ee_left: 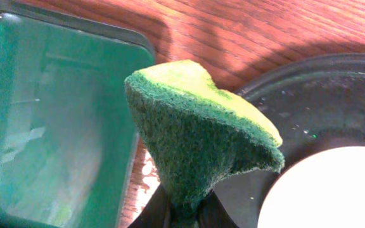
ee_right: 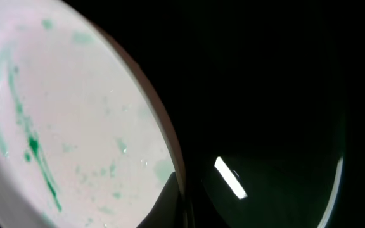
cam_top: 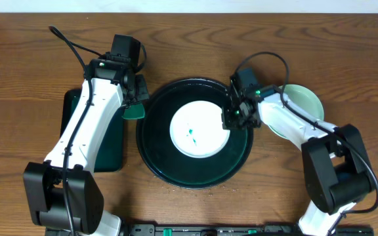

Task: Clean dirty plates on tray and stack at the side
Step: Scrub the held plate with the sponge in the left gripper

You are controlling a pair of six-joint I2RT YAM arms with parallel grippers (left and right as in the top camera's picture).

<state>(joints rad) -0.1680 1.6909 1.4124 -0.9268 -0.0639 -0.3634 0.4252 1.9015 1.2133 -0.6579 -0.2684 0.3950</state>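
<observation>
We see a white plate [cam_top: 199, 129] streaked with green smears on the glossy green-black tray [cam_top: 153, 147]; the second plate [cam_top: 309, 101], toward the right edge of the brown table [cam_top: 18, 65], looks perhaps pale mint

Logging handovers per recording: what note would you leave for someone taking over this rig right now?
Left gripper: shut on the sponge, at the left rim of the tray.
Right gripper: shut on the dirty plate at its right rim, on the tray.
Done: one pale plate sits on the table right of the tray.
To do: scrub this plate, stack it there.
</observation>
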